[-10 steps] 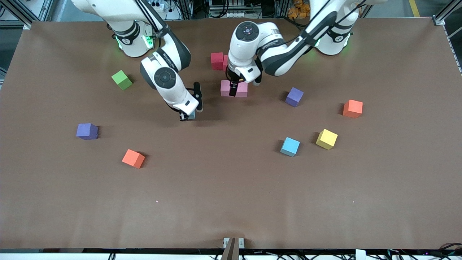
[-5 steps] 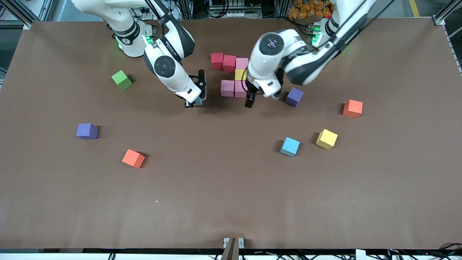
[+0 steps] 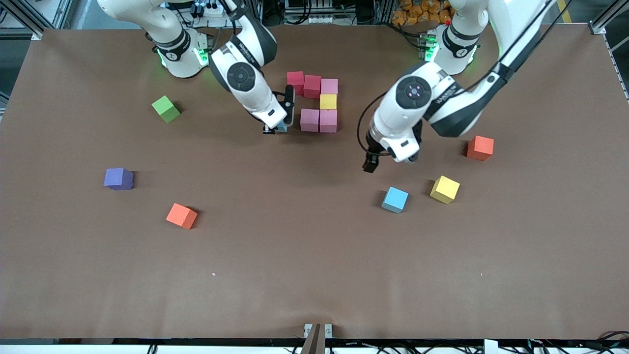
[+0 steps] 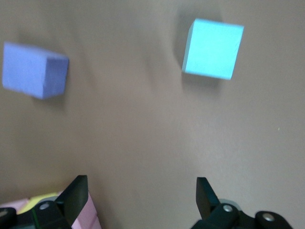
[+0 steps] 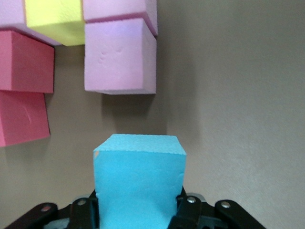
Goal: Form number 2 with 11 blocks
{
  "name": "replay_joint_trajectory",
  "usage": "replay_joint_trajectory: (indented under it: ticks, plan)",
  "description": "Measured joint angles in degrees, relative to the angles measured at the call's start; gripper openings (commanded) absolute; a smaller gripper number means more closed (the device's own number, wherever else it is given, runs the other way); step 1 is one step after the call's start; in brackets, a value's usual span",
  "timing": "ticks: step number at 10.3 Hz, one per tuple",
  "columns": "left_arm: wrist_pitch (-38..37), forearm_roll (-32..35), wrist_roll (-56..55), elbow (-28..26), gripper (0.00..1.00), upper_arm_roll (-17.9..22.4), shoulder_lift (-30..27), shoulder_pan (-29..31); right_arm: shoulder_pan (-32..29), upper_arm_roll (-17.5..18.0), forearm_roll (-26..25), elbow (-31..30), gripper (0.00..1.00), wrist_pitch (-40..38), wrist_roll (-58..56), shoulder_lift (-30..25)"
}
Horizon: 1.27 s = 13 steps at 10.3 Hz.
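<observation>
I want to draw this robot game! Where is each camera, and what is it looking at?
Front view: high across the table, facing both arms and all the blocks.
Left wrist view: on the left arm, looking down past the open left gripper at a light blue cube.
Right wrist view: on the right arm; the right gripper holds a light blue block beside the pink cubes.
Shared: front and right wrist views both show those pink cubes.

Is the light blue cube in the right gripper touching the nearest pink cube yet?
Apart. The right wrist view shows bare table between the light blue cube held in the right gripper and the pink cube.
</observation>
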Motion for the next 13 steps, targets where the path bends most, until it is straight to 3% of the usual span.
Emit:
replay_joint_trajectory:
  ticks: [6,13]
  plan:
    - [-3.43,0.01,19.51,2.80,1.00,5.12,1.15,0.06,3.93,-0.01,0.05,-1.10,0.00,5.84,4.10,2.21]
    - [-3.29,0.05,22.64,5.18,1.00,9.63,3.83,-0.38,5.70,-0.01,0.05,-1.08,0.00,9.40,6.21,5.02]
